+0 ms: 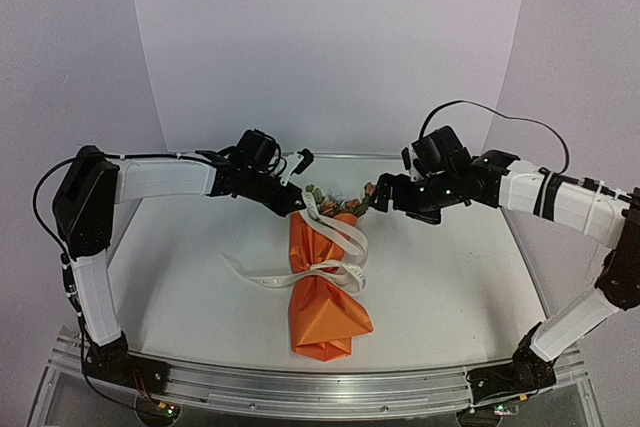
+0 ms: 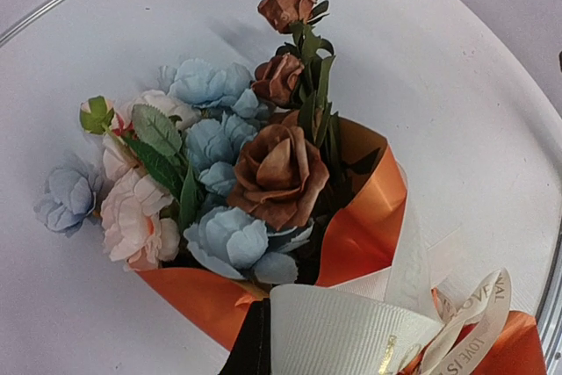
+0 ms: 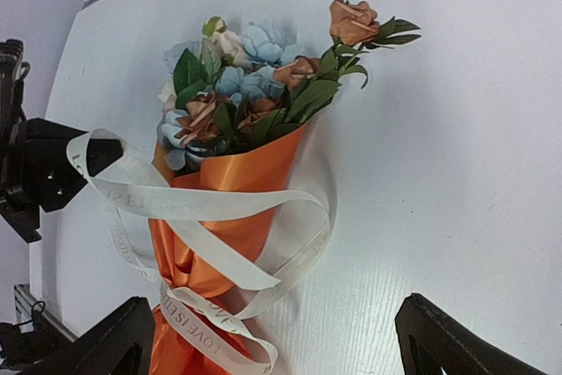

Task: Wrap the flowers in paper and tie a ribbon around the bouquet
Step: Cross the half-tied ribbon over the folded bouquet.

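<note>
While ribbon [image 1: 335, 237] loops loose round bouquet [image 1: 320, 287] lying mid worktop [image 1: 450, 297], flowers [image 2: 255, 173] far, tying is in hand: left fingers [image 1: 288, 200] pinch ribbon, right fingers [image 3: 439, 331] wide apart, empty. Next probably needs right to grab a free end, pull snug.

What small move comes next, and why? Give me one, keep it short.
Probably lower the open right gripper onto the slack ribbon loop on its side of the bouquet and close on it. The left gripper is shut on the other strand, and the ribbon lies loosely around the paper, not drawn tight.
</note>
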You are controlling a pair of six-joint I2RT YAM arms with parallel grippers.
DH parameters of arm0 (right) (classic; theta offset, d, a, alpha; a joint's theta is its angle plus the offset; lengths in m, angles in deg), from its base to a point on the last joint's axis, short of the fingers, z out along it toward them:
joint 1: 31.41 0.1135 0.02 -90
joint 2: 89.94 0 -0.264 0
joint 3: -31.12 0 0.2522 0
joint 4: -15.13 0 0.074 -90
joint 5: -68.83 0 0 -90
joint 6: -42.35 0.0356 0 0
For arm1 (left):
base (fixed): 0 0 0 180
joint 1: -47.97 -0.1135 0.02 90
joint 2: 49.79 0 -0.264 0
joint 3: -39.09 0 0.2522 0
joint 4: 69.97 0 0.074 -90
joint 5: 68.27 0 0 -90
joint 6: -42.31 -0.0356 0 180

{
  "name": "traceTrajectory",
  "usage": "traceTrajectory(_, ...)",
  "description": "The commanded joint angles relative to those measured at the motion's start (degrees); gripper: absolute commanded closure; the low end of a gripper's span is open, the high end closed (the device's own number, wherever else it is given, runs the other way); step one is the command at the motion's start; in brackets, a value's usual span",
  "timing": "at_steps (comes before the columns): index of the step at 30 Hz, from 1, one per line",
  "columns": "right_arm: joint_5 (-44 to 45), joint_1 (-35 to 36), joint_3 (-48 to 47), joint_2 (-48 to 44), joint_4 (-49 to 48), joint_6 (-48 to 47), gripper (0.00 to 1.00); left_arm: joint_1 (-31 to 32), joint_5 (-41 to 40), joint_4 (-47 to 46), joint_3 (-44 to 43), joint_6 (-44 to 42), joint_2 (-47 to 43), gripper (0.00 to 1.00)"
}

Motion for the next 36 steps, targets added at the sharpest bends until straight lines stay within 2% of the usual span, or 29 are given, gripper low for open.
traceTrajectory(1, 2.98, -0.23, 1.34, -1.95, 2.35, 1.63, 0.02, -0.24, -1.58, 7.49, -3.95, -0.81, -3.90, 1.00)
traceTrajectory(6, 1.26, -0.27, 3.06, -2.49, 3.07, 2.66, 0.02, -0.24, -1.56, 10.16, -3.84, 1.14, -5.39, 1.00)
traceTrajectory(13, 5.83, -0.27, 4.70, -4.40, 6.85, 4.38, 0.02, -0.24, -1.65, 14.98, -3.62, 1.07, -7.33, 1.00)
traceTrajectory(19, 6.68, -0.11, 7.42, -4.94, 5.25, 6.89, 0.02, -0.22, -2.36, 17.84, -2.09, 0.60, -8.75, 1.00)
traceTrajectory(27, 6.66, 3.42, 4.88, -2.33, 4.75, -1.95, 0.02, -0.22, -1.97, 21.95, -2.13, 0.70, -9.87, 1.00)
traceTrajectory(36, 0.86, 5.53, 6.03, -1.12, 2.62, -7.06, 0.02, -0.30, -3.16, 29.56, -4.65, 0.26, -8.19, 1.00)
